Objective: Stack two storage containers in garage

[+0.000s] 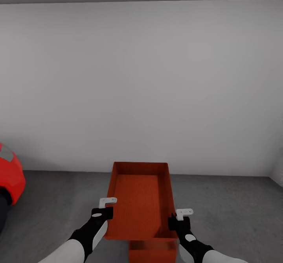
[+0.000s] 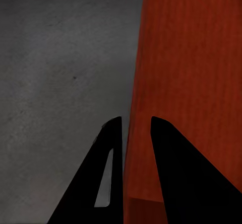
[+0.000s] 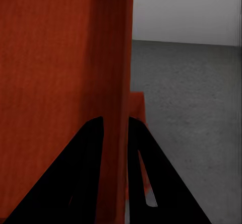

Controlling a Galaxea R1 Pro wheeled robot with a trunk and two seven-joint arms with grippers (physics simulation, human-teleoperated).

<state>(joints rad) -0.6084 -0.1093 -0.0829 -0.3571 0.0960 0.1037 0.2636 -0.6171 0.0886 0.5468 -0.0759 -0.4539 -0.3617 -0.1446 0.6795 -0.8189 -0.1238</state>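
Note:
I hold an orange-red storage container level in front of me, above the dark grey garage floor. My left gripper is shut on its left wall; in the left wrist view the black fingers straddle that thin wall. On the opposite side, my right gripper is shut on the right wall, its fingers pinching the wall. Directly below the held tray, a second storage container rests on the floor, and a corner of it shows past the held wall.
A plain white wall stands close ahead, meeting the concrete floor. The nose of a red car sits at the left edge. Open floor spreads to the right of the containers.

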